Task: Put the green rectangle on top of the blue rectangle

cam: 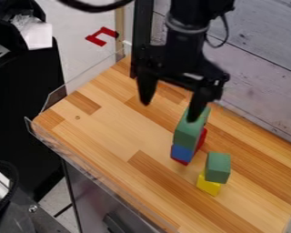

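The black gripper hangs open over the board, its two fingers wide apart and nothing between them. Its right fingertip overlaps the upper end of the green rectangle in the view; whether they touch I cannot tell. That green block lies lengthwise on top of the blue rectangle, whose near end shows below it. Red shows beside and under the blue one, partly hidden by the blocks above.
Right of the stack, a green cube rests on a yellow block. A clear low wall edges the wooden surface at the left and front; a grey plank wall stands behind.
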Controlling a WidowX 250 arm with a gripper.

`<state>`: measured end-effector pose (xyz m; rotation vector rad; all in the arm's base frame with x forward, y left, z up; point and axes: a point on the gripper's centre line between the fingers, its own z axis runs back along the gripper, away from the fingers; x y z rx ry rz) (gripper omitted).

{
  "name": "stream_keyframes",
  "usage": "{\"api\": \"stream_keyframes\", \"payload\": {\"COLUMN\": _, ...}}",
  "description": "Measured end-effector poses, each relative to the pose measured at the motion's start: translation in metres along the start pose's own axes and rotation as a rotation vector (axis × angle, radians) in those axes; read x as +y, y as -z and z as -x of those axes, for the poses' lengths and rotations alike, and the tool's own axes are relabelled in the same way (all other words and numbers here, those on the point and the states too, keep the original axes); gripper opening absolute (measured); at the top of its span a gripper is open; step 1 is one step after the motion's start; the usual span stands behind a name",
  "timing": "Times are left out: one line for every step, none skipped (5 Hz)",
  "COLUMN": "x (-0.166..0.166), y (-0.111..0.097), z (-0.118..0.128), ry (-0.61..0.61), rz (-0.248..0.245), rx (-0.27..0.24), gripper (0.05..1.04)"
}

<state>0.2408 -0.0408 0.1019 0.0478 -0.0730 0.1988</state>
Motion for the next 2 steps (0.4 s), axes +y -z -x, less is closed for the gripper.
{"api": "stream_keyframes", "payload": {"x": 0.011, "y": 0.02, "z": 0.011, "ry": 0.066, "rz": -0.06, "rx": 0.062, "gripper": 1.0}}
{"api": "stream_keyframes", "payload": {"x": 0.017, "y": 0.031, "z": 0.02, "ry": 0.108, "rz": -0.063, "rx": 0.085, "gripper": 1.0}}
